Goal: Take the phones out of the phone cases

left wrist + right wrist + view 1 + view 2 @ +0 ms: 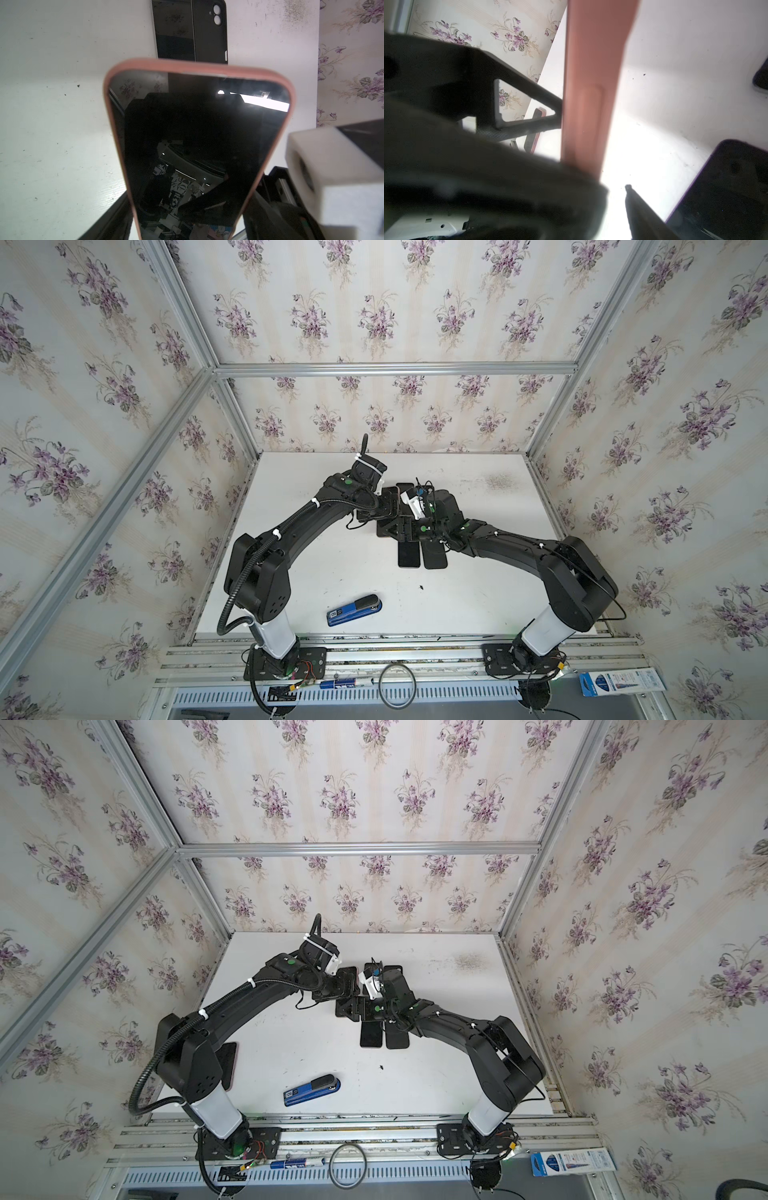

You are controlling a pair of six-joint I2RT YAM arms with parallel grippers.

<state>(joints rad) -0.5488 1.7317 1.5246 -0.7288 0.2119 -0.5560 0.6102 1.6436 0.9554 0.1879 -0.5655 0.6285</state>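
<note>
So the pink phone case (207,67), phone (197,145) inside it, is held up off the desk (478,593), well behind the blue stapler (354,610). It's pinched by the left jaws. The right jaws are spread around one long edge of the case, one tip clearly apart from it. The screen is seen dark.

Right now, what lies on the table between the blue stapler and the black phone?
Only bare white table, in both top views, between the stapler and the black phone; a tiny dark speck sits just beside that stretch.
</note>
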